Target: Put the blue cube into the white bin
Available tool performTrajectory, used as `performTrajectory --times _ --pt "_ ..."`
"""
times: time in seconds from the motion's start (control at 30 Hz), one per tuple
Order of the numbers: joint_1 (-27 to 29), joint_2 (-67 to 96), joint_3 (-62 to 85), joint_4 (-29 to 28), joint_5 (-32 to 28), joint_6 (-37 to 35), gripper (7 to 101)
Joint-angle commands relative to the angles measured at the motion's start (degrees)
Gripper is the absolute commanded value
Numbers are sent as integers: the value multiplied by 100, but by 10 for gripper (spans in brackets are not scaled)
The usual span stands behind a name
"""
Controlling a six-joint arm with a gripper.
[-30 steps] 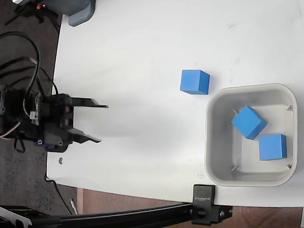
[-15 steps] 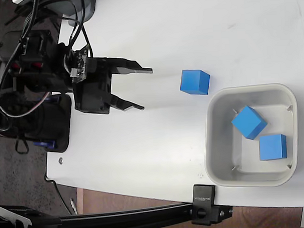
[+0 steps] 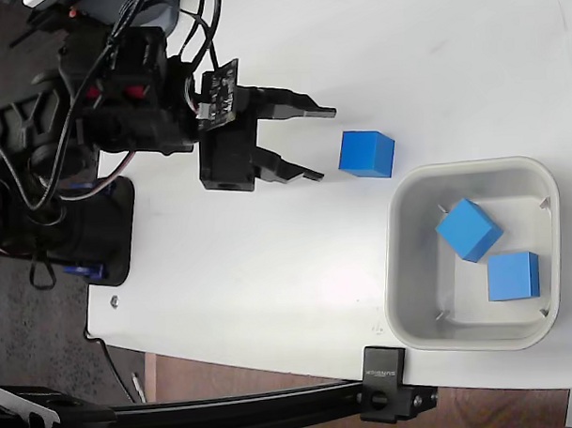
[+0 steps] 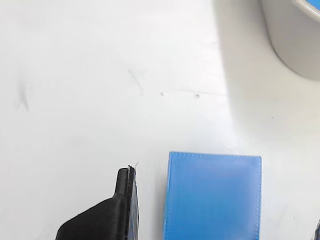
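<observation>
In the fixed view the white bin (image 3: 473,252) sits on the white surface (image 3: 269,262), and everything else is placed from it. Just off the bin's upper-left corner, near but not touching its rim, a blue cube (image 3: 367,154) rests flat on the surface. Two more blue cubes lie inside the bin: one turned at an angle (image 3: 469,229) in the middle, and one squared up (image 3: 513,276) toward the bin's lower-right corner, the two close together. Further left of the bin, beyond the loose cube, the black tool (image 3: 323,143) points toward that cube with its two fingers spread wide; the upper finger's tip ends just left of the cube and above its top edge, and the lower fingertip (image 3: 310,174) ends just left of the cube near its bottom edge, neither touching it. Nothing is held between them. The arm behind it, with red-marked blocks and looping black cables, reaches off the surface's left edge. In the wrist view the loose cube (image 4: 212,196) fills the lower middle, one black fingertip (image 4: 125,200) stands just to its left with a thin gap of white surface between, and the bin's curved outer wall (image 4: 295,40) shows at the top right corner, well apart from the cube.
</observation>
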Motion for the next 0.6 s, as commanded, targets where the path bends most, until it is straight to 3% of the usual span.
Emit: performTrajectory --times 0.03,0.6 --pt "0 18 -290 -396 -158 0 1000" --pt "281 -659 -229 -1020 -492 -105 1000"
